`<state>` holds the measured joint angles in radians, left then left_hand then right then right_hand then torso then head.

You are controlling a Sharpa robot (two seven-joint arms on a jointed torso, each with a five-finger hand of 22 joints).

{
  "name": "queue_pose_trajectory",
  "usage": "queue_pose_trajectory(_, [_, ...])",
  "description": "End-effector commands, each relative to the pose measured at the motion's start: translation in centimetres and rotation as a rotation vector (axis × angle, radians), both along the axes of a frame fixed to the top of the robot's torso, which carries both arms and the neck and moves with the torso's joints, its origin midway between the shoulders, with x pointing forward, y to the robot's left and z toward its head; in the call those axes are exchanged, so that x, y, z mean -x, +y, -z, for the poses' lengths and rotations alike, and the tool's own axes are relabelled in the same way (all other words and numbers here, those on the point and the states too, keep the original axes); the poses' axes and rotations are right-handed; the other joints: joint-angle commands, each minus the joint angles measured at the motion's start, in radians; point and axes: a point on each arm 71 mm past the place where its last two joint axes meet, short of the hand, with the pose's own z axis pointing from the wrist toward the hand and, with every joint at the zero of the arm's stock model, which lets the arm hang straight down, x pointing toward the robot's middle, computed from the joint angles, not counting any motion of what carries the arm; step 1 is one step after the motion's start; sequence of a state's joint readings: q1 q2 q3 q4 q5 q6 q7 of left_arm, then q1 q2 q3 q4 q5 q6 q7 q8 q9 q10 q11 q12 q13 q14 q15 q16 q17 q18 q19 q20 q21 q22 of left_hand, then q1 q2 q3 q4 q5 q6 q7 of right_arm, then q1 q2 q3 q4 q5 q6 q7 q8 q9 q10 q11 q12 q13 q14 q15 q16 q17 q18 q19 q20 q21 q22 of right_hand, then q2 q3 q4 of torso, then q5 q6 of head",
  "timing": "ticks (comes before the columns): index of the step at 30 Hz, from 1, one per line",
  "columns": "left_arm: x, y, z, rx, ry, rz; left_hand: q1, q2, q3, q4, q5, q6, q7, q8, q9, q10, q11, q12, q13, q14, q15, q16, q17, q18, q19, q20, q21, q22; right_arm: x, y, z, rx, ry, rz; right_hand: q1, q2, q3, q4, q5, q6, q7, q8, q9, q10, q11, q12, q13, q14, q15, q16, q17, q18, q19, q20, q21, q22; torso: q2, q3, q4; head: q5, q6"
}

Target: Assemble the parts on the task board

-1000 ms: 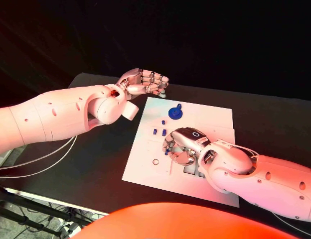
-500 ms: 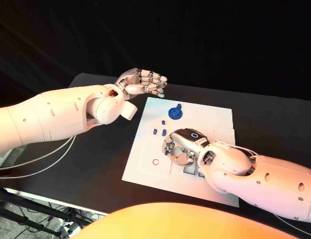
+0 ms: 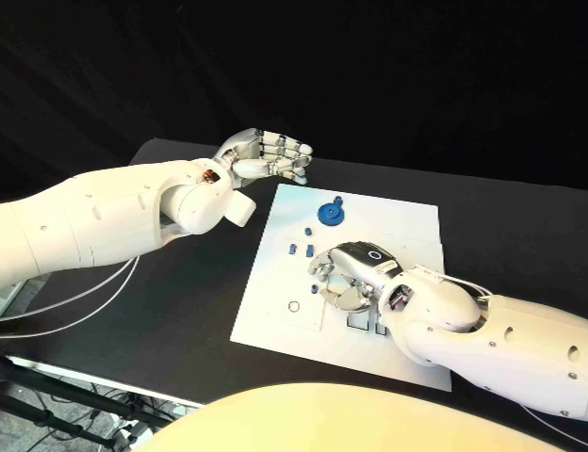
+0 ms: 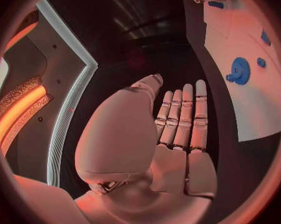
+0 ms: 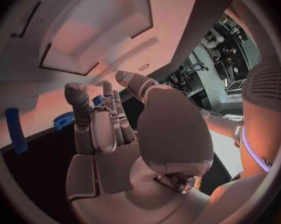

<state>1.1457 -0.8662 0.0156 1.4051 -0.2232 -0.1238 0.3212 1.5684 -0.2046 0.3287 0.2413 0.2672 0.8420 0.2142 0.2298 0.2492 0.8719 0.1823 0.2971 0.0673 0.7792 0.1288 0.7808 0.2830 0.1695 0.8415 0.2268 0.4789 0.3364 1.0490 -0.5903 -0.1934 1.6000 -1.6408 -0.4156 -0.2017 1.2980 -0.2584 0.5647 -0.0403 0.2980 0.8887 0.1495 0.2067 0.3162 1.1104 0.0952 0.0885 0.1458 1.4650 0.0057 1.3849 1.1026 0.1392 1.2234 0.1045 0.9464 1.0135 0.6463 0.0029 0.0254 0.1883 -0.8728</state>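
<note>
- The task board (image 3: pixel 376 212), one white plate, lies flat in the middle of the black bench (image 3: pixel 539 235), between the two arms.
- One blue gear (image 3: pixel 331 213) sits on the board's far part, well apart from the right hand; a small blue stud (image 3: pixel 339 200) stands just beside it on its far side.
- Three small blue pegs (image 3: pixel 294 250) show on the board's left part, between the gear and the right hand. Further blue bits lie at the right hand's fingertips; their count cannot be told.
- One small ring mark (image 3: pixel 294 306) shows near the board's near-left corner.
- The left wrist view gives the gear (image 4: pixel 240 70) with its teeth and the stud (image 4: pixel 261 62) beside it, detail the head view blurs.
- The right wrist view shows one upright blue peg (image 5: pixel 16 130) and part of the gear (image 5: pixel 63 120) beyond the fingers, plus a recessed rectangular pocket (image 5: pixel 97 40) in the board.
- The right hand (image 3: pixel 349 278) rests low over the board's middle, fingers curled down toward the surface. Whether it pinches a part cannot be told.
- The left hand (image 3: pixel 267 155) hangs above the bench just past the board's far-left corner, palm down and inward, fingers side by side and partly bent, holding nothing; in its own wrist view the fingers (image 4: pixel 184 117) lie straight and close together.
</note>
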Motion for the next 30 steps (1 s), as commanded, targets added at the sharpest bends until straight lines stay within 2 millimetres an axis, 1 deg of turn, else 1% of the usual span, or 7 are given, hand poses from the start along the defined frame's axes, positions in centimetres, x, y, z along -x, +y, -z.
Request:
queue_pose_trajectory(1, [0.0,-0.1,-0.1,-0.011,-0.017,0.018,0.002,0.0,0.01,0.0,0.002,0.0,0.013,0.003,0.001,-0.008,0.0,-0.003,0.0,0.003,0.004,-0.003,-0.002,0.007,-0.001,0.0,-0.001,0.002,0.0,-0.2,0.0,-0.006,0.007,0.006,0.002,-0.015,-0.018,0.0,-0.005,-0.013,-0.004,-0.007,-0.001,-0.021,0.001,0.012,0.003,0.013,0.006,-0.002,-0.003,0.005,0.003,0.006,-0.009,-0.004,0.0,0.0002,0.0011,-0.002,0.0])
queue_pose_trajectory(9, [0.0,0.1,-0.1,-0.017,-0.019,0.015,0.002,0.0,0.01,0.0,0.002,0.0,0.013,0.003,0.001,-0.008,0.0,-0.003,0.0,0.003,0.004,-0.003,-0.002,0.007,-0.001,0.0,-0.001,0.002,0.1,-1.3,-0.7,-0.02,0.005,0.025,0.009,-0.004,-0.047,0.007,-0.002,-0.003,0.004,-0.001,0.006,-0.051,0.002,0.053,0.012,0.013,0.007,-0.001,-0.004,0.004,0.014,0.008,-0.013,-0.004,0.0,0.0002,-0.0003,-0.006,0.0])
queue_pose_trajectory(12, [0.1,0.2,-0.2,-0.022,-0.028,0.009,0.002,0.0,0.01,0.0,0.002,0.0,0.013,0.003,0.001,-0.008,0.0,-0.003,0.0,0.003,0.004,-0.003,-0.002,0.007,-0.001,0.0,-0.001,0.002,-0.1,-2.5,-1.7,-0.013,0.003,0.044,0.011,0.001,-0.048,0.009,-0.002,0.006,0.005,0.004,0.008,-0.051,0.002,0.068,0.015,0.016,0.006,0.003,0.004,0.002,0.022,0.007,-0.005,0.004,0.0,-0.0008,0.0003,-0.019,0.0])
queue_pose_trajectory(16, [0.2,0.4,-0.3,-0.029,-0.042,0.0,0.004,0.0,0.013,-0.003,0.002,0.001,0.014,0.004,0.001,-0.007,0.0,-0.001,0.0,0.004,0.003,-0.003,-0.002,0.007,-0.001,-0.001,0.0,0.003,-0.9,-4.6,-3.3,0.014,0.007,0.083,0.007,0.003,-0.051,0.015,-0.002,0.008,0.006,0.004,0.009,-0.052,0.001,0.081,0.017,0.023,0.006,0.018,0.036,-0.003,0.034,0.007,0.013,0.021,0.0,-0.0033,-0.0017,-0.049,0.017])
queue_pose_trajectory(22, [0.3,0.8,-0.4,-0.027,-0.047,-0.011,0.004,0.0,0.013,-0.003,0.002,0.001,0.014,0.005,0.001,-0.005,0.0,0.0,0.001,0.004,0.003,-0.003,-0.002,0.007,-0.001,-0.001,0.0,0.003,-2.5,-8.0,-5.7,0.044,0.001,0.157,-0.002,-0.002,-0.07,0.029,-0.002,-0.006,0.007,-0.004,0.007,-0.082,0.003,0.101,0.018,0.029,0.008,0.033,0.061,-0.007,0.05,0.008,0.03,0.037,-0.002,-0.0023,-0.0016,-0.082,0.025])
queue_pose_trajectory(29, [0.5,0.8,-0.5,-0.023,-0.051,-0.012,0.005,0.0,0.016,-0.005,0.002,0.002,0.013,0.006,0.001,-0.001,-0.001,0.003,0.002,0.006,0.002,-0.002,-0.002,0.008,0.0,-0.001,0.002,0.005,-3.7,-10.8,-6.0,0.107,0.026,0.21,0.064,0.033,-0.279,0.086,0.006,-0.037,-0.012,-0.027,0.004,-0.191,0.015,0.167,-0.008,0.028,0.019,0.047,0.077,-0.005,0.052,0.019,0.001,0.026,0.0,-0.0007,-0.0024,-0.1,0.031])
queue_pose_trajectory(30, [0.5,0.8,-0.5,-0.022,-0.051,-0.012,0.005,0.0,0.016,-0.005,0.002,0.002,0.013,0.006,0.001,-0.001,-0.001,0.003,0.002,0.006,0.002,-0.002,-0.002,0.008,0.0,-0.001,0.002,0.005,-3.9,-11.1,-6.0,0.116,0.031,0.214,0.111,0.058,-0.389,0.125,0.011,-0.048,-0.023,-0.037,0.004,-0.229,0.022,0.191,-0.018,0.029,0.024,0.055,0.094,-0.002,0.049,0.026,-0.024,0.008,0.0,-0.0007,-0.0025,-0.102,0.031])
